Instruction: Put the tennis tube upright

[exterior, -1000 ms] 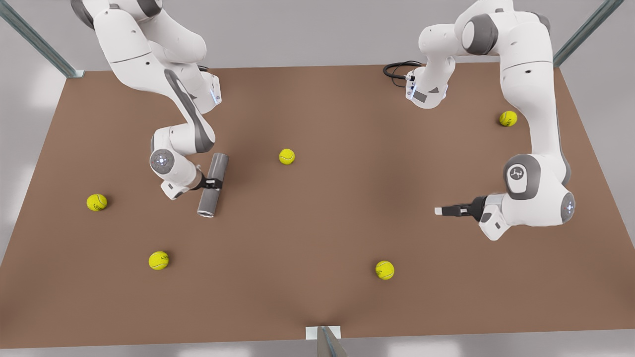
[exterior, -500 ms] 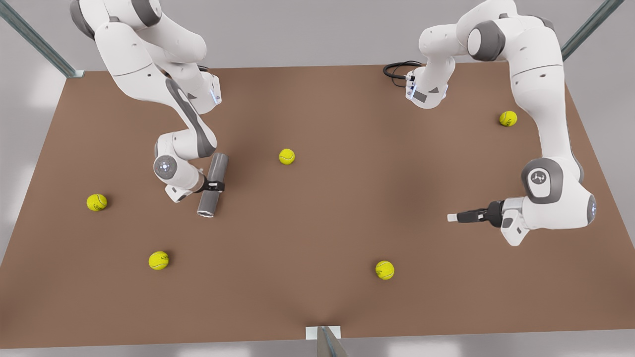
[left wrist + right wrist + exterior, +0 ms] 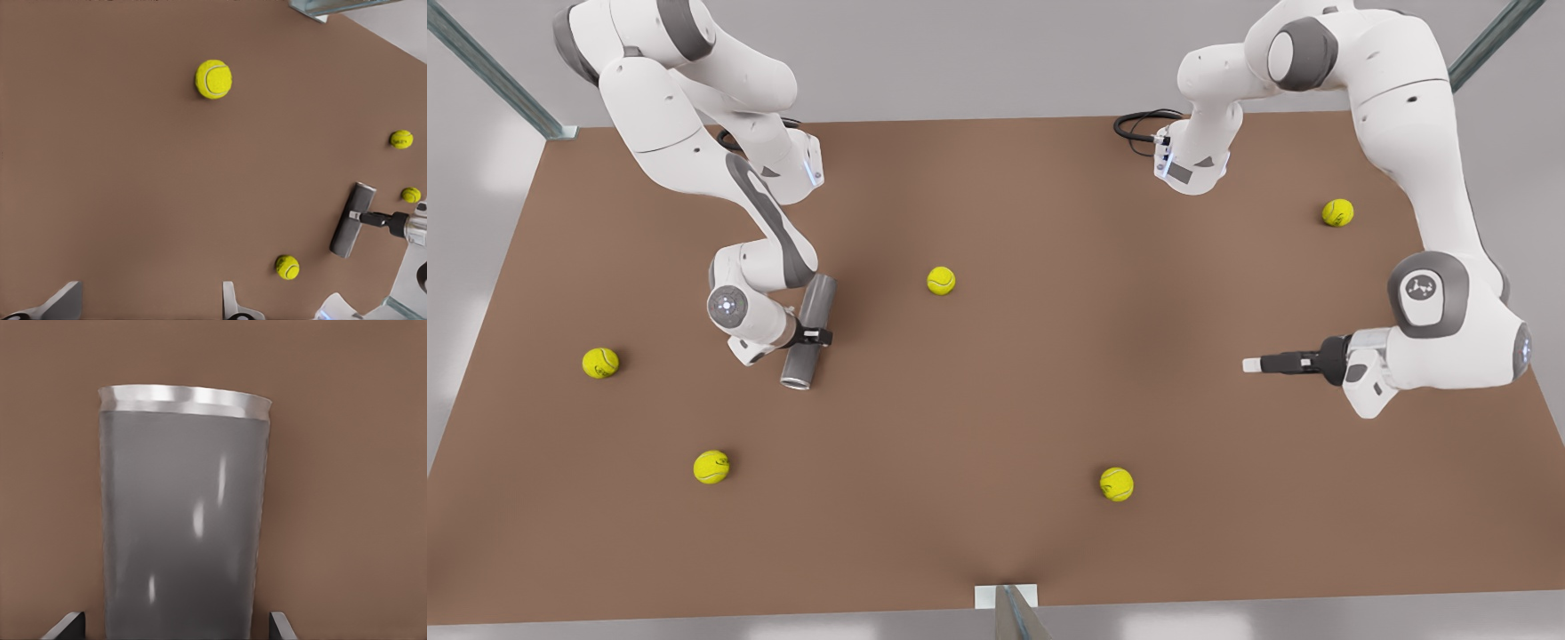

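Observation:
The tennis tube [image 3: 819, 297] is a dark-grey cylinder lying flat on the brown table [image 3: 1014, 382] at the front view's left, its lighter-rimmed mouth toward the near edge. My right gripper [image 3: 811, 336] straddles its middle from the side. In the right wrist view the tube [image 3: 183, 520] lies between the open fingers [image 3: 67, 625], with a slim gap on each side. My left gripper [image 3: 1254, 364] hovers open and empty at the front view's right, far from the tube. The left wrist view has the tube [image 3: 347, 233] and the right gripper [image 3: 358, 215] in the distance.
Several yellow-green tennis balls lie scattered: one [image 3: 941, 280] near the tube, two [image 3: 600, 363] [image 3: 711, 467] at the front view's left, one [image 3: 1116, 484] near the front edge, one [image 3: 1337, 212] at the back right. A black cable [image 3: 1138, 124] lies at the back edge.
My left gripper has drawn back toward the front view's right and slightly farther back. The right wrist has edged a little closer over the tube. The tube has not moved.

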Motion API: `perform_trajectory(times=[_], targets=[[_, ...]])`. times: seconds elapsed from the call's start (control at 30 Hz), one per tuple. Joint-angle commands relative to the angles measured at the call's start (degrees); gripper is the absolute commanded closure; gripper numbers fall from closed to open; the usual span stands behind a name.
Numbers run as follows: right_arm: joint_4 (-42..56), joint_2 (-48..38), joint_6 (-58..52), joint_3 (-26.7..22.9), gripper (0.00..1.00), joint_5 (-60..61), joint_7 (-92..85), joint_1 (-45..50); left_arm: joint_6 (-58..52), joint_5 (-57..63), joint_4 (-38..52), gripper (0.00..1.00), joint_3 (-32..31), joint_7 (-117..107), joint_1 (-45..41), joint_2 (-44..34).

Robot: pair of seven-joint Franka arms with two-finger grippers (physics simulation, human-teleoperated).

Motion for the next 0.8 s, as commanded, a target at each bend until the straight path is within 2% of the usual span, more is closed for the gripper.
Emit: perform_trajectory(times=[0.0, 0.13, 0.77], targets=[[0.0, 0.0, 0.0, 0.0, 0.02, 0.0, 0.0, 0.0, 0.0, 1.5, 0.1, 0.0, 0.1, -0.3, 0.0, -0.1], [0.0, -0.2, 0.0, 0.0, 0.13, 0.0, 0.0, 0.0, 0.5, 1.6, 0.0, 0.0, 0.4, -0.1, 0.2, 0.1], [-0.4, -0.2, 0.8, 0.0, 0.2, -0.3, 0.0, 0.0, 0.8, 1.6, 0.0, 0.0, 0.4, 0.4, 0.3, 0.3]])
